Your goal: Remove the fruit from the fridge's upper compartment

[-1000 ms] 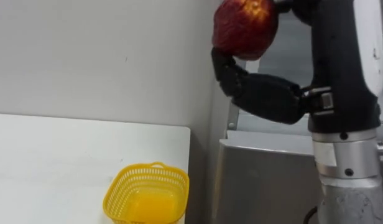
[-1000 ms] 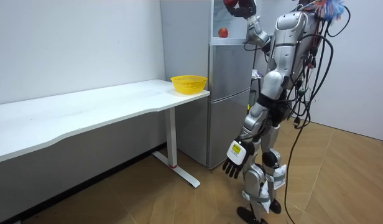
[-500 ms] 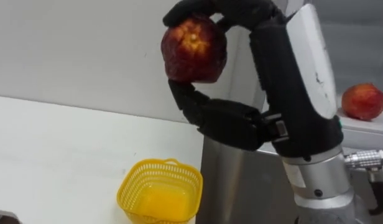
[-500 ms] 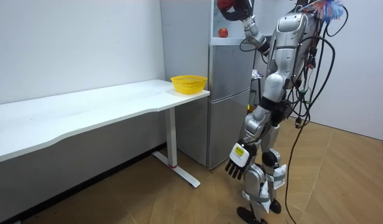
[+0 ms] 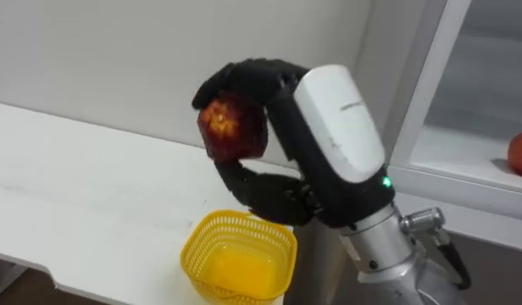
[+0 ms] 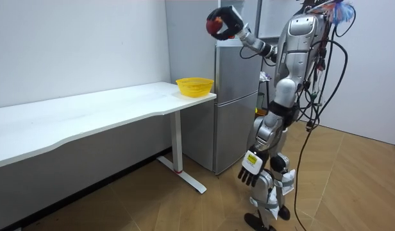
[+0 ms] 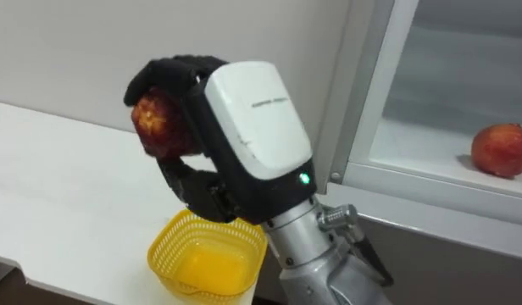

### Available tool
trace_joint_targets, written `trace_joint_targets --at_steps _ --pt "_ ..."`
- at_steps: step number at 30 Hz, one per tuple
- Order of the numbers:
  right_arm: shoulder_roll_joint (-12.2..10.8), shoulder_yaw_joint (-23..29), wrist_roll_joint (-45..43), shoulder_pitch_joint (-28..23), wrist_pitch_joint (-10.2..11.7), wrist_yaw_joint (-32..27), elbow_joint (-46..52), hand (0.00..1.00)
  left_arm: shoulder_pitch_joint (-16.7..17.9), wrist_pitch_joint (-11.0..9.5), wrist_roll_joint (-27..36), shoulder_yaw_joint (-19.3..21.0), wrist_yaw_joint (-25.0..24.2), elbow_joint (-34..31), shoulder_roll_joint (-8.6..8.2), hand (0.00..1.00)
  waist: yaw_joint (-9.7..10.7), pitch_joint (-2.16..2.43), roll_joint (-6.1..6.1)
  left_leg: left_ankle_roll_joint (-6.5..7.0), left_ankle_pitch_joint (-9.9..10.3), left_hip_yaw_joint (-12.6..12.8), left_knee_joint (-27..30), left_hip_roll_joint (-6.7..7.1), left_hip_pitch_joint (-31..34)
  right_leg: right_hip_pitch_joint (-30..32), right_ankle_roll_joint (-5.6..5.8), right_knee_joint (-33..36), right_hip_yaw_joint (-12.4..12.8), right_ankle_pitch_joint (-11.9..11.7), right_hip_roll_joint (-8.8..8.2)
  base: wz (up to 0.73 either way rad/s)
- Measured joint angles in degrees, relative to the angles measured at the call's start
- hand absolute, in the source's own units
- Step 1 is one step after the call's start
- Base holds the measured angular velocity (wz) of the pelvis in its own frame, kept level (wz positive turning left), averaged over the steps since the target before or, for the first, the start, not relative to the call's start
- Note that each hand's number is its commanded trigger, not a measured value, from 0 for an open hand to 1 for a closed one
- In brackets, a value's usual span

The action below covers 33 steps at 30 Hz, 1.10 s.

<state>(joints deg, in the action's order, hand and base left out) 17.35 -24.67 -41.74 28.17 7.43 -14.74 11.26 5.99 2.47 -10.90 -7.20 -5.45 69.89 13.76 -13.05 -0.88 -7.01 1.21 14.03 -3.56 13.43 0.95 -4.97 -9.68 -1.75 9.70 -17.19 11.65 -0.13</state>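
My right hand (image 5: 333,135) is shut on a red fruit (image 5: 233,129), fingers curled over its top and thumb under it. The fruit hangs in the air above the far rim of the yellow basket (image 5: 244,224), which stands on the white table's (image 5: 83,195) corner next to the fridge. In the room view the hand (image 6: 227,18) holds the fruit (image 6: 214,24) high, in front of the fridge (image 6: 236,102) and above the basket (image 6: 193,86). A second red fruit (image 7: 501,150) lies on the upper fridge shelf. My left hand (image 6: 251,172) hangs open beside my thigh.
The open upper fridge compartment's white frame (image 7: 375,93) stands right of my arm. A grey wall (image 5: 117,59) runs behind the table. The long white table (image 6: 88,115) stretches toward the room view's left over a wooden floor (image 6: 351,186). I stand in front of the fridge.
My right hand has carried the red fruit out of the fridge opening, leftward and lower, to above the basket. The eye view has shifted as well.
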Motion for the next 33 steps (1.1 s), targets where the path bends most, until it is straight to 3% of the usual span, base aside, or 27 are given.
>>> trace_joint_targets --at_steps 5,8,14,25,33 --pt "-0.37 -1.18 -2.2 0.9 -0.04 0.48 -5.1 1.0 -0.15 0.05 -0.09 0.0 0.04 -0.11 -0.02 0.0 -1.72 0.11 -0.23 -0.05 -0.03 0.02 0.18 -0.06 0.58 0.68 0.0 -0.01 -0.18 0.0 0.0 0.01" --pt "-1.1 -1.7 -2.21 0.94 -0.18 0.51 -9.59 1.0 -0.19 0.05 -0.03 -0.38 0.26 -0.05 0.08 0.0 -2.92 -0.06 -0.77 -0.06 -0.04 -0.16 0.15 -0.08 0.54 0.65 0.0 -0.03 -0.27 0.0 -0.29 0.03" --pt "-1.08 -3.51 -2.4 0.94 -2.63 2.59 -15.13 1.0 -0.73 0.11 0.03 -0.89 0.24 -0.07 0.48 0.0 -3.05 -0.04 -1.91 -0.02 -0.06 -0.98 0.59 0.27 2.07 1.93 0.01 -0.13 -0.22 -0.01 -0.49 0.06" --pt "-0.89 -5.81 -2.51 0.94 -3.41 4.17 -21.1 1.0 -1.41 0.12 -0.1 -0.8 -0.23 -0.61 1.04 0.0 -3.18 -0.33 -1.53 0.03 -0.09 -1.33 1.03 0.5 2.48 2.03 0.02 -0.09 -0.13 0.0 -0.67 0.01" --pt "-0.01 -5.98 -0.74 0.96 -5.79 5.54 -25.75 1.0 -0.76 2.2 -0.07 -0.9 -0.09 -1.28 1.5 0.0 -3.21 -0.17 -2.5 0.13 -0.16 -1.36 1.27 0.62 3.85 3.0 0.02 0.0 -1.0 0.0 -0.83 0.01"
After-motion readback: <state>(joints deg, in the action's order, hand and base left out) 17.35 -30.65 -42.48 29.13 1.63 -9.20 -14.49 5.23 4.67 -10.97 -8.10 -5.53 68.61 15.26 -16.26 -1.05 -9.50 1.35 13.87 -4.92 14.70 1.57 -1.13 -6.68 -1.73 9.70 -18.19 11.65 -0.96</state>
